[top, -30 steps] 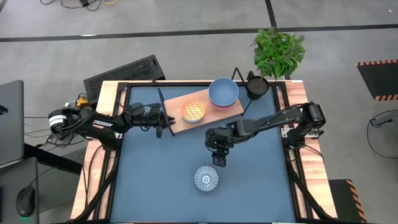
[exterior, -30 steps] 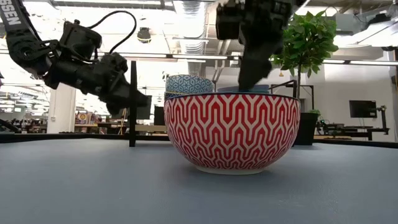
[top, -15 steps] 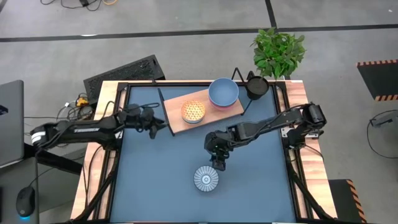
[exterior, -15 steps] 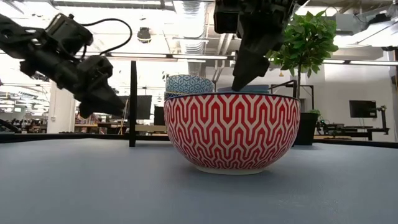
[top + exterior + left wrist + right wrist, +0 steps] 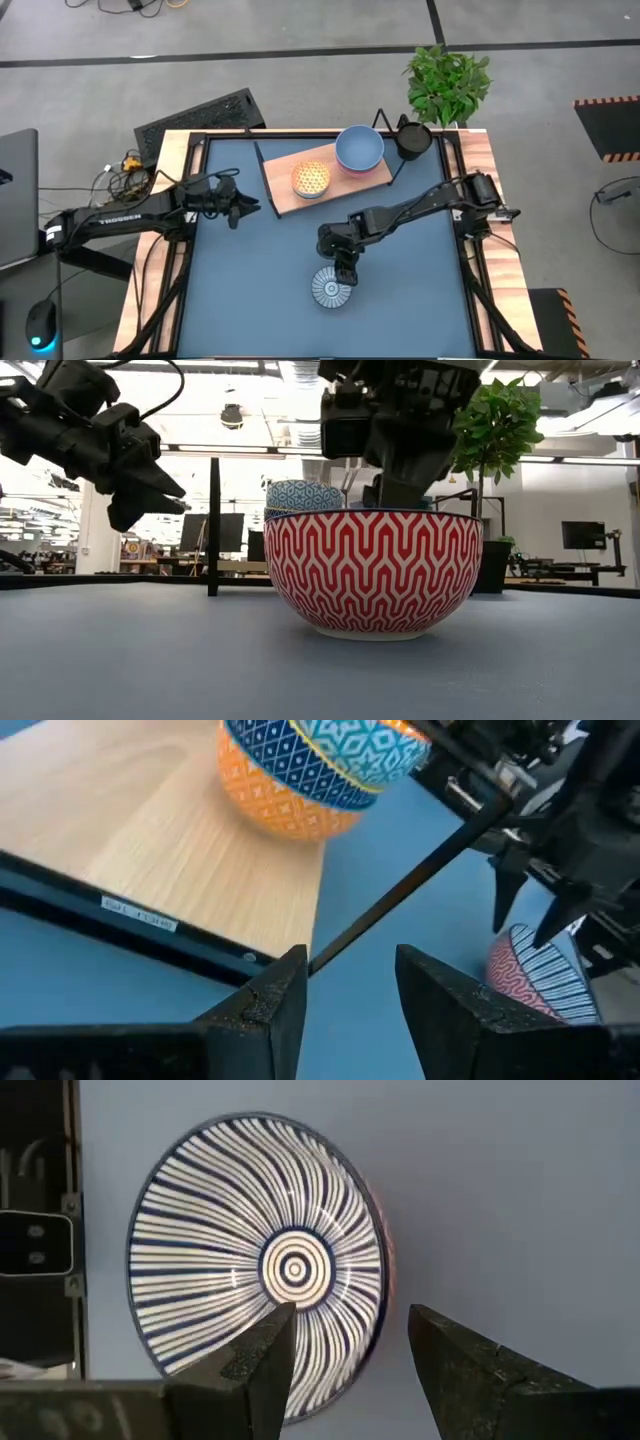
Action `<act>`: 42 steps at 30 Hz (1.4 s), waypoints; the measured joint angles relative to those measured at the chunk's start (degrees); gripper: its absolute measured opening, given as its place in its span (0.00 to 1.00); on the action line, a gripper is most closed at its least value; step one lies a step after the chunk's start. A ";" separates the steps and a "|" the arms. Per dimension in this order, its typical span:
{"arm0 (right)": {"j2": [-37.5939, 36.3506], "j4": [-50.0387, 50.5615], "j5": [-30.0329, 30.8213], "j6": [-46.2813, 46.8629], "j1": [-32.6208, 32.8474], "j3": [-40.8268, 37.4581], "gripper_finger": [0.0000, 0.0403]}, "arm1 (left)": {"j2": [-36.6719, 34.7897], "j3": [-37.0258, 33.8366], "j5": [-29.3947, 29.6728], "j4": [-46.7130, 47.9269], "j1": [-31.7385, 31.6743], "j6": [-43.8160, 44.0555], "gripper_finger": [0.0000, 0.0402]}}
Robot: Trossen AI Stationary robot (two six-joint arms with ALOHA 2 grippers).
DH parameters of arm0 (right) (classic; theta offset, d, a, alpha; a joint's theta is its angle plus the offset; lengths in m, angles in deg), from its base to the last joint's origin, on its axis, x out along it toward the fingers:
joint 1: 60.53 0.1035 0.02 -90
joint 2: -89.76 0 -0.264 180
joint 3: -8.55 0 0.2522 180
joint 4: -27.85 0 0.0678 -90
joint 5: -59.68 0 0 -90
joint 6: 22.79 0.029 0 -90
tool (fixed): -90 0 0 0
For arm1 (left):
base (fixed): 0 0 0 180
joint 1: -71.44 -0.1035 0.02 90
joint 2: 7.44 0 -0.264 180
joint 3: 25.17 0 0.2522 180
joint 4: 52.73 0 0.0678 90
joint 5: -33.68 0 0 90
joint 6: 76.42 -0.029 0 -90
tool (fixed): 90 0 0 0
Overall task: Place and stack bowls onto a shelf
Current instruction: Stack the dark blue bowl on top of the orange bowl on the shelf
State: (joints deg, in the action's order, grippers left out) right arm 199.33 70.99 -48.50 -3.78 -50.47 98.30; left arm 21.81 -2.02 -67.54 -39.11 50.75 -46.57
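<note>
A bowl, blue-and-white striped inside and red-patterned outside, stands on its foot on the blue mat. My right gripper is open and points down over the bowl's far rim. One finger is over the inside and the other is outside, and I see no touch. The light-wood shelf carries an orange-patterned stack with a blue-patterned bowl on top, and a grey-blue bowl. My left gripper is open and empty just left of the shelf.
A small black pot and a green plant stand at the far right. The shelf's thin black wire frame rises at its left end, close to my left gripper. The mat lies bare to the left of the striped bowl.
My right gripper has gone toward the table's near edge and down, to the striped bowl's far rim. My left gripper has drawn back from the shelf's left end toward the table's left edge. The bowls have not moved.
</note>
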 joint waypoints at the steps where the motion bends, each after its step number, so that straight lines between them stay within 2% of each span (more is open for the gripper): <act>1: 0.30 0.01 -0.11 -0.01 0.00 0.26 0.54 | -0.61 0.00 0.44 0.38 0.35 0.07 0.35; 4: 0.67 0.70 -0.05 -0.75 -0.09 0.21 0.53 | -1.16 -0.14 1.62 0.83 1.42 0.86 0.35; 7: 0.54 0.85 2.47 -1.98 -0.43 0.34 0.47 | -1.60 -0.17 3.03 1.78 2.19 1.31 0.35; 16: 1.43 3.26 1.09 -4.71 -2.94 0.25 0.06 | -1.53 -0.15 5.80 2.25 2.40 1.52 0.35; 23: 0.56 4.16 1.59 -5.82 -3.19 0.40 0.06 | -1.53 -0.15 6.62 2.68 2.40 1.50 0.35; 29: -2.04 12.41 2.54 -9.57 -4.89 4.77 0.06 | -1.51 -0.15 7.65 3.49 2.40 1.48 0.35; 36: -3.75 24.34 3.74 -17.46 -10.07 17.58 0.06 | -1.49 -0.15 7.94 4.37 2.40 1.01 0.35; 39: -3.52 31.74 7.40 -22.45 -13.22 26.18 0.06 | -1.53 -0.15 8.59 4.81 2.40 0.83 0.35; 42: -3.24 35.06 10.11 -27.04 -17.11 33.81 0.06 | -1.51 -0.15 9.53 5.48 2.40 0.81 0.35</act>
State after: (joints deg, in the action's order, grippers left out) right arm 196.09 106.05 -38.38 -30.81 -67.57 132.12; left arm 20.31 -2.17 -58.01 -33.63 53.15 -45.76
